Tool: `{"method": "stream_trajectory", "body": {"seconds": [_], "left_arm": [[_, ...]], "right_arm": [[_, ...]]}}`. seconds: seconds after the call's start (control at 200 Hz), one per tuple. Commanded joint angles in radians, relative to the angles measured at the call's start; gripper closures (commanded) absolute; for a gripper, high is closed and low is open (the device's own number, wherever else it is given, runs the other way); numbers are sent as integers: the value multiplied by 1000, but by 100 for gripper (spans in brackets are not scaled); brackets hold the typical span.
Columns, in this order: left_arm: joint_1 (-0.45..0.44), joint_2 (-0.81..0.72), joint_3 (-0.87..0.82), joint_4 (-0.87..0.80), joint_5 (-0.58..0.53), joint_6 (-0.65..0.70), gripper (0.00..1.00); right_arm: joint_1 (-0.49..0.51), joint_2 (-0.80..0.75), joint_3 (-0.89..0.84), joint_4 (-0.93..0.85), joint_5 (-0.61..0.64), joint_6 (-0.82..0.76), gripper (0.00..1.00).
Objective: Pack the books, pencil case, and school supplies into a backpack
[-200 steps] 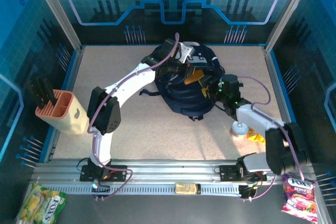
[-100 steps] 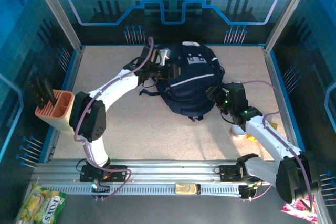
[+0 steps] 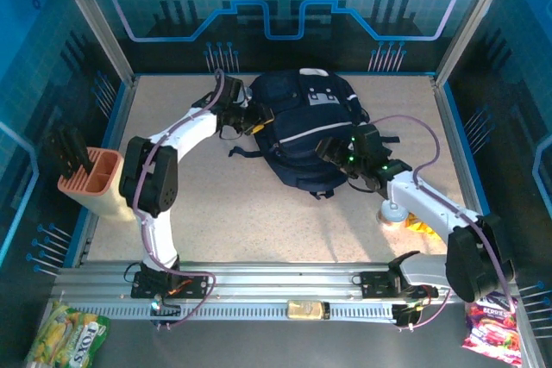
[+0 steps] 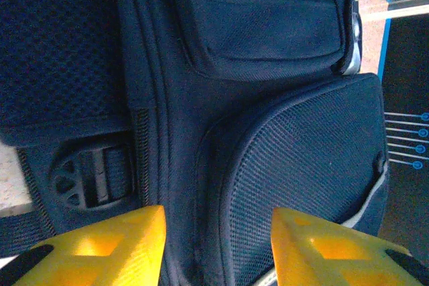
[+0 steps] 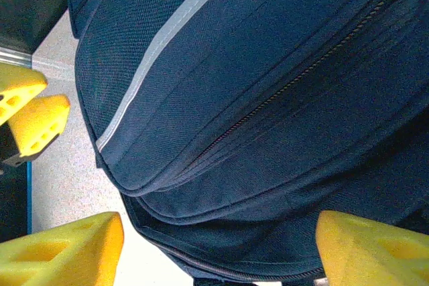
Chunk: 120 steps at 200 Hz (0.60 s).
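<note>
The dark navy backpack (image 3: 308, 140) lies at the middle back of the table with its main zip undone and its flap lying closed. My left gripper (image 3: 257, 119) stands open at its left side; in the left wrist view the gripper (image 4: 218, 246) faces the mesh pocket of the backpack (image 4: 295, 159) with only fabric ahead. My right gripper (image 3: 328, 149) is open at the bag's lower right edge; in the right wrist view its jaws (image 5: 218, 252) stand wide around the rounded edge of the backpack (image 5: 268, 65). The books, pencil case and school supplies are hidden.
A pink rack (image 3: 90, 174) with black pieces stands at the left edge. A small white object (image 3: 392, 211) and a yellow wrapper (image 3: 421, 227) lie at the right. Sweet bags (image 3: 65, 338) lie outside the front rail. Bare table (image 3: 259, 204) lies in front of the backpack.
My left gripper has let go of the bag's top, pulled back to its left side and opened. The bag's opening has fallen shut over an orange item. My right gripper has shifted left along the bag's edge.
</note>
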Motion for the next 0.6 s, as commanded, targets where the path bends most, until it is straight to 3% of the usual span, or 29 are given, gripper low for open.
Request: {"method": "stream_trajectory", "body": {"seconds": [0.0,0.11,0.41,0.595], "left_arm": [[-1,48,73,-31,85,-16,56],[-8,110,150,-84,128,6,61],[-24,165,201,-147,164,53,63],[-29,158,203,-160,180,70,82]], "right_arm": [[16,28,40,34,-28,-29,24],[16,63,55,77,-70,-63,24],[1,153,126,48,-61,-100,25],[-28,206,157,41,-66,-105,29]]}}
